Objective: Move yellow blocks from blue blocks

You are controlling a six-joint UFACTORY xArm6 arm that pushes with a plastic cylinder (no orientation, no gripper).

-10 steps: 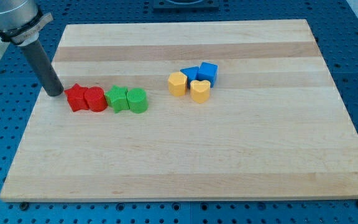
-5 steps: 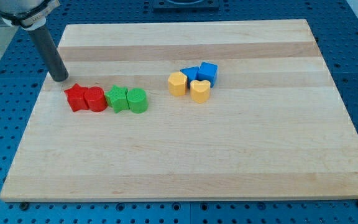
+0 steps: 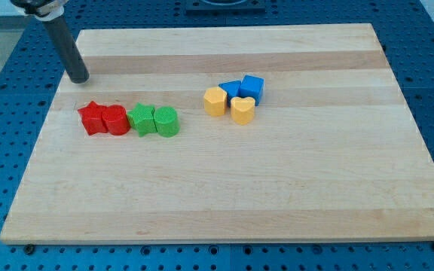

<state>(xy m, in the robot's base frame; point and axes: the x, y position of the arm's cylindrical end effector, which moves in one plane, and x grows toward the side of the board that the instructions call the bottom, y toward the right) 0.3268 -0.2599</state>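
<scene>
Upward toward the view's top my tip (image 3: 77, 78) has slid, touching nothing, seemingly clear of the red star block (image 3: 91, 118).

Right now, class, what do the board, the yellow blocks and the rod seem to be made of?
Board: pale wood, matte, with visible grain stripes. Yellow blocks: probably plastic, uniform colour, soft sheen. Rod, down to my tip: dark, smooth, possibly metal or plastic.
</scene>
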